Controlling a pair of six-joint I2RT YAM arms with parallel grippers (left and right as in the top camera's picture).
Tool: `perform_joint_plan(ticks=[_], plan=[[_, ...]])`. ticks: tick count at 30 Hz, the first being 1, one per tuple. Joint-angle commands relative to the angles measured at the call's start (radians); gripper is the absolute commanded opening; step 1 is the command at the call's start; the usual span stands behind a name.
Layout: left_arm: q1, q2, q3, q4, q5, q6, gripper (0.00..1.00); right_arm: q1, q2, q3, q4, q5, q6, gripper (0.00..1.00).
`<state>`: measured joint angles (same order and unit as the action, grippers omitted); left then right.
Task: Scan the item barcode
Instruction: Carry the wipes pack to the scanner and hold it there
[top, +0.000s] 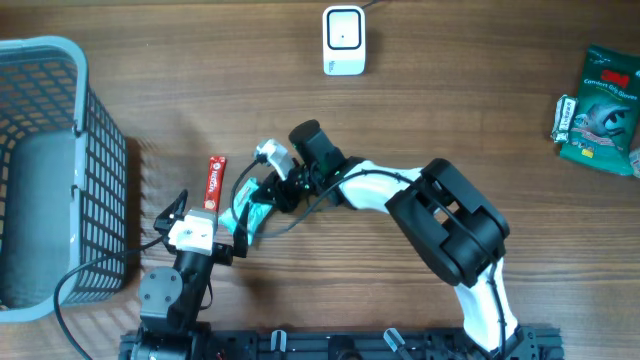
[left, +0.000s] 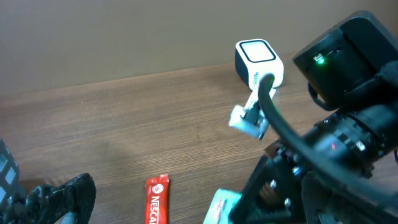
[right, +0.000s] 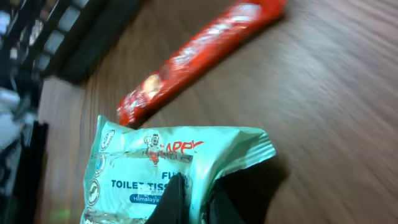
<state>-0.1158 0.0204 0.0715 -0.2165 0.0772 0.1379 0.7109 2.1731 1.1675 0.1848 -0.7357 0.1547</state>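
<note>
pinching toilet tissue pack (right: 180, 155) in r gripper (right: 189, 199) jaws, l gripper (top: 205, 224) jaws spread wide, nescafe stick (top: 215, 180) just beside pack, barcode scanner (top: 343, 40) well apart

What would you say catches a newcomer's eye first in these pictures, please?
First comes the right gripper, pinched shut on a teal toilet tissue packet left of the table's middle, with a red Nescafe stick lying just beside it. After that, the white barcode scanner stands at the far edge, and a pale mesh basket sits at the left.
</note>
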Motion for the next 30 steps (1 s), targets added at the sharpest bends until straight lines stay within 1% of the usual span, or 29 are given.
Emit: perform_joint_plan(ticks=[1, 3, 4, 5, 6, 7, 8, 9, 10, 12, 14, 16, 17, 18, 20, 22, 23, 25, 26, 28, 30], plan=[[0.000, -0.004, -0.006, 0.003, 0.008, 0.012, 1.00, -0.138, -0.001, -0.006, -0.053, -0.071, 0.285, 0.04], [0.000, -0.005, -0.006, 0.003, 0.008, 0.012, 1.00, -0.233, -0.030, -0.006, -0.075, -0.264, 0.407, 0.04], [0.000, -0.004, -0.006, 0.003, 0.008, 0.012, 1.00, -0.293, -0.039, -0.006, -0.072, -0.402, 0.522, 0.04], [0.000, -0.004, -0.006, 0.003, 0.008, 0.012, 1.00, -0.341, -0.040, -0.006, -0.069, -0.496, 0.663, 0.04], [0.000, -0.004, -0.006, 0.003, 0.008, 0.012, 1.00, -0.390, -0.039, -0.007, -0.074, -0.615, 0.849, 0.04], [0.000, -0.004, -0.006, 0.003, 0.008, 0.012, 1.00, -0.421, -0.039, -0.011, -0.075, -0.720, 0.965, 0.04], [0.000, -0.004, -0.006, 0.003, 0.008, 0.012, 1.00, -0.449, -0.039, -0.011, -0.074, -0.836, 1.135, 0.04], [0.000, -0.004, -0.006, 0.003, 0.008, 0.012, 1.00, -0.462, -0.039, -0.011, -0.078, -0.882, 1.227, 0.04], [0.000, -0.004, -0.006, 0.003, 0.008, 0.012, 1.00, -0.467, -0.042, -0.010, -0.087, -0.877, 1.274, 0.04], [0.000, -0.004, -0.006, 0.003, 0.008, 0.012, 1.00, -0.466, -0.042, -0.010, -0.087, -0.887, 1.477, 0.04], [0.000, -0.004, -0.006, 0.003, 0.008, 0.012, 1.00, -0.467, -0.042, -0.011, -0.100, -0.887, 1.551, 0.04], [0.000, -0.004, -0.006, 0.003, 0.008, 0.012, 1.00, -0.467, -0.043, -0.011, -0.193, -0.886, 1.600, 0.04], [0.000, -0.004, -0.006, 0.003, 0.008, 0.012, 1.00, -0.467, -0.044, -0.011, -0.259, -0.886, 1.598, 0.04], [0.000, -0.004, -0.006, 0.003, 0.008, 0.012, 1.00, -0.467, -0.050, -0.011, -0.369, -0.886, 1.568, 0.04], [0.000, -0.004, -0.006, 0.003, 0.008, 0.012, 1.00, -0.473, -0.070, -0.011, -0.600, -0.887, 1.397, 0.04], [0.000, -0.004, -0.006, 0.003, 0.008, 0.012, 1.00, -0.488, -0.097, -0.011, -0.763, -0.879, 1.236, 0.04], [0.000, -0.004, -0.006, 0.003, 0.008, 0.012, 1.00, -0.494, -0.112, -0.010, -0.843, -0.888, 1.120, 0.04], [0.000, -0.004, -0.006, 0.003, 0.008, 0.012, 1.00, -0.511, -0.155, -0.010, -1.100, -0.888, 0.862, 0.04], [0.000, -0.004, -0.006, 0.003, 0.008, 0.012, 1.00, -0.517, -0.167, -0.010, -1.180, -0.888, 0.777, 0.04], [0.000, -0.004, -0.006, 0.003, 0.008, 0.012, 1.00, -0.533, -0.192, -0.010, -1.410, -0.886, 0.521, 0.04], [0.000, -0.004, -0.006, 0.003, 0.008, 0.012, 1.00, -0.544, -0.203, -0.010, -1.630, -0.825, 0.338, 0.04]])
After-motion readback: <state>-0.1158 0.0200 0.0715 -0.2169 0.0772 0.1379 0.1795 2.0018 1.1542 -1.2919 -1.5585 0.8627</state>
